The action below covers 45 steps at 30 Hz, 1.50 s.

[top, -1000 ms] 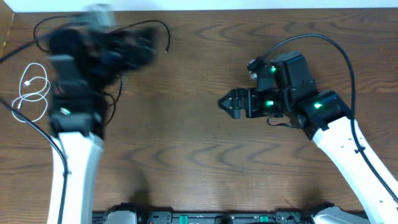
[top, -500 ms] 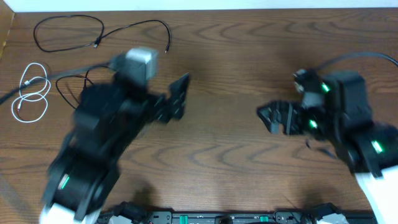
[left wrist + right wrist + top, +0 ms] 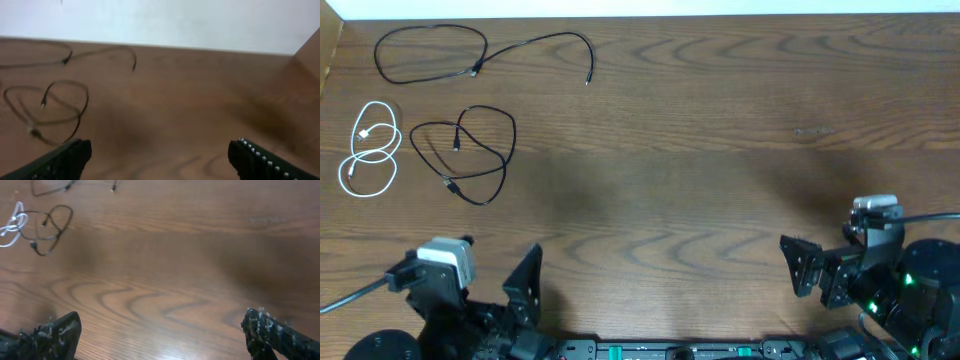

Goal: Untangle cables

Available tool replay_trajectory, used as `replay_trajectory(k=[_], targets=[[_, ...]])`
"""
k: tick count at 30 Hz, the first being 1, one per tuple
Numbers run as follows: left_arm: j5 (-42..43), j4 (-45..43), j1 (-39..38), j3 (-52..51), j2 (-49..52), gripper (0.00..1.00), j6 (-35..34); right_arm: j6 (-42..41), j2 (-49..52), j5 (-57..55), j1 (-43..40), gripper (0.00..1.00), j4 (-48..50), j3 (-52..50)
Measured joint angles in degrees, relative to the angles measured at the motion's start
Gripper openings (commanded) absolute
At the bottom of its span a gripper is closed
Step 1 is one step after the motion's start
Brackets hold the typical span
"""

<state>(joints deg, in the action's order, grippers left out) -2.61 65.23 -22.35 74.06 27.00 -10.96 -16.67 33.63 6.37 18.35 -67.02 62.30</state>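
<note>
Three thin cables lie separated at the table's [image 3: 700, 150] far left: a long black cable [image 3: 477, 68], a white cable [image 3: 365, 134] and a looped black cable [image 3: 450, 185]. They are probably light and limp; pinch near a plug. Your left gripper [image 3: 160, 147] and right gripper [image 3: 161, 319] gape wide, empty, well away from them.

Looks like a robotics lab or test bench. Broad wood-grain table [image 3: 670, 150], with a left arm [image 3: 440, 290] and a right arm [image 3: 890, 285] at its near edge, both of black machine parts with grey camera blocks. Green lights [image 3: 905, 282] glowing on the right arm. Black rail [image 3: 670, 351] with connectors along the table's near edge, behind the left gripper [image 3: 161, 150] and the right gripper [image 3: 161, 320], both spread wide. Plain white wall [image 3: 175, 20] straight ahead of the left gripper, past the table's far edge.
</note>
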Motion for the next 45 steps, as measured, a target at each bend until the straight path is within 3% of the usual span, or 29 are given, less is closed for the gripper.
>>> replay_trajectory(k=[23,39,45], targets=[[-0.37,21.59,0.0,-0.02,-0.09,0.93,0.0,-3.76,-0.26,-0.87,0.0,0.99,-0.04,-4.0],[-0.37,22.84,0.0,-0.02,-0.09,0.94,0.0,-3.45,-0.39,-6.21,0.0,0.99,-3.06,-4.5],[-0.37,22.88,0.0,-0.02,-0.09,0.94,0.02,-1.42,-2.71,-10.78,-0.76,0.99,6.54,-12.48]])
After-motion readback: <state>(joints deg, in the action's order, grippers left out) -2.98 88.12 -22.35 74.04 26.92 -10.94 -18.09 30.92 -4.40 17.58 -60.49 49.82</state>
